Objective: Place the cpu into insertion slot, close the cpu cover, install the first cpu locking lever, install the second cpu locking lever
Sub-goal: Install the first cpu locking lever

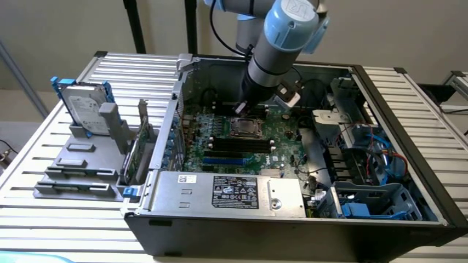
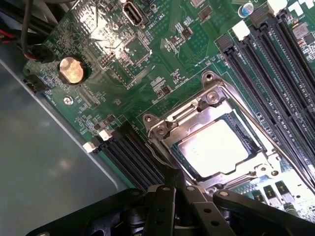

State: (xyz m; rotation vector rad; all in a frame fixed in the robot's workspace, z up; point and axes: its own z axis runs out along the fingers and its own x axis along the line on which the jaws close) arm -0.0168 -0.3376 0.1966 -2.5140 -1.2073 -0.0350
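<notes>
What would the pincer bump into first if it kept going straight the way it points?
Probably the near edge of the cpu cover, the metal frame around the cpu; the pincer hangs right at that edge. Depth is unclear; it could be the green board beside it.

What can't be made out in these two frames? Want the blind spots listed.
- Wrist view: the gripper hides the near corner of the cover.
- Wrist view: the inside of the socket is hidden under the chip.
- Wrist view: the memory slots are cut off by the picture edge.
- Exterior view: the chip is too small to tell if the cover is locked; the arm hides the board behind it.
</notes>
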